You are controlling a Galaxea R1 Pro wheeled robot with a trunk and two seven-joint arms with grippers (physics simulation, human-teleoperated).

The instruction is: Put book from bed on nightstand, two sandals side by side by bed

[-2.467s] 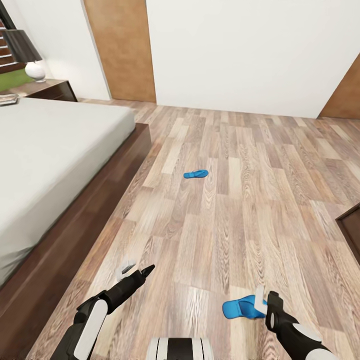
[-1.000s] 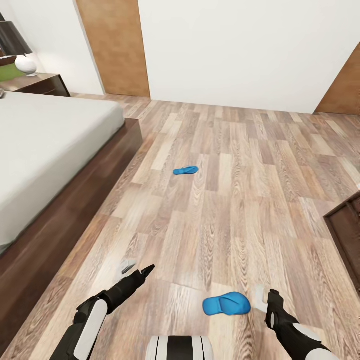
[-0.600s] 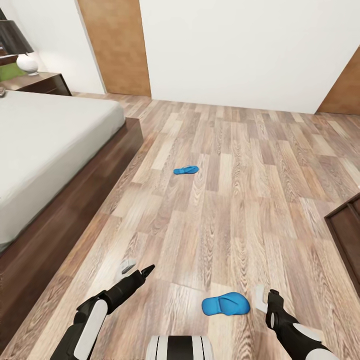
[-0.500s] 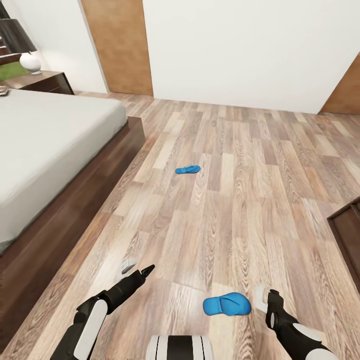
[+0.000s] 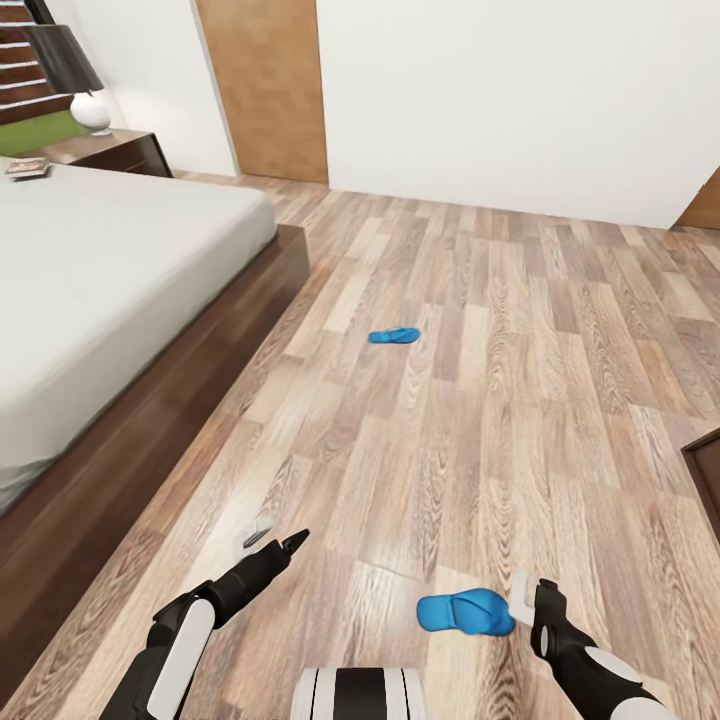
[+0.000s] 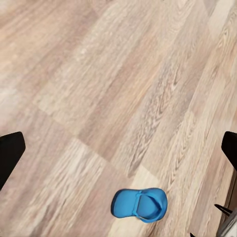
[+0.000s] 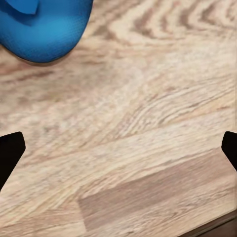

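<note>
Head view takes in the bed (image 5: 110, 290) along the left, its nightstand (image 5: 105, 152) beyond, something flat, perhaps the book (image 5: 27, 168), at its near edge. One sandal (image 5: 394, 335) lies mid-floor, well apart from the other sandal (image 5: 462, 611) just beside the right gripper (image 5: 533, 600). Both that and the left gripper (image 5: 272, 540) are spread wide, holding nothing. Best grip the near sandal flat across its sole.
</note>
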